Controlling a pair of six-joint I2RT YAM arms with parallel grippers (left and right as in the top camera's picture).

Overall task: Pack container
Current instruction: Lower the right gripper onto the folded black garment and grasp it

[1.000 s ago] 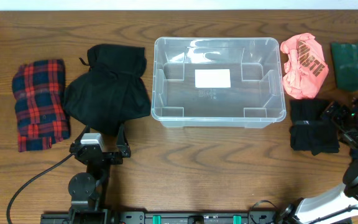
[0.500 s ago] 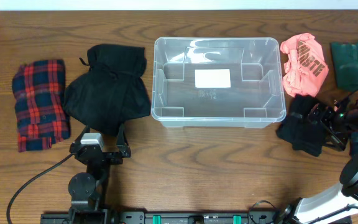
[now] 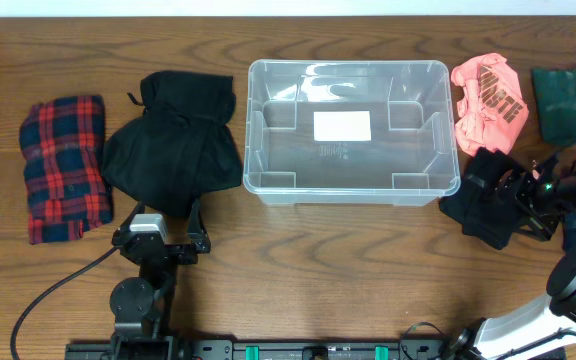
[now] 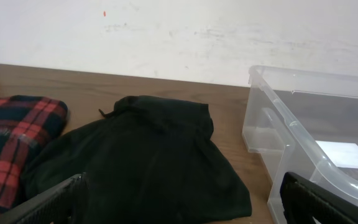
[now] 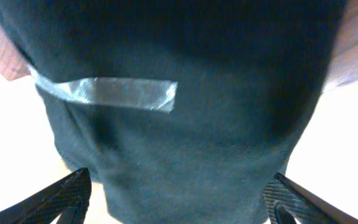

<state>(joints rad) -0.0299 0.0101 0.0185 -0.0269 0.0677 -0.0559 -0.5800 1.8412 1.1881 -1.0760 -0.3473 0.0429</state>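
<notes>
Obs: container [image 3: 351, 197] sits mid tabletop [image 3: 298, 270], empty, long axis 9–3 o'clock. R gripper [image 5: 179, 200] is over by the 3 o'clock edge, fingers spread wide astride small black cloth [image 3: 480, 205]; no pinch visible. From R gripper, container lies approx 10 o'clock, near, with its short wall closest. L gripper [image 4: 182, 186] is spread w/ nothing betw fingers, at 6 o'clock of big black garment [image 3: 173, 140]; container is at its 2 o'clock. R arm is nearer the small black cloth. Judged next: close, lift, carry toward 10 o'clock over the rim.
</notes>
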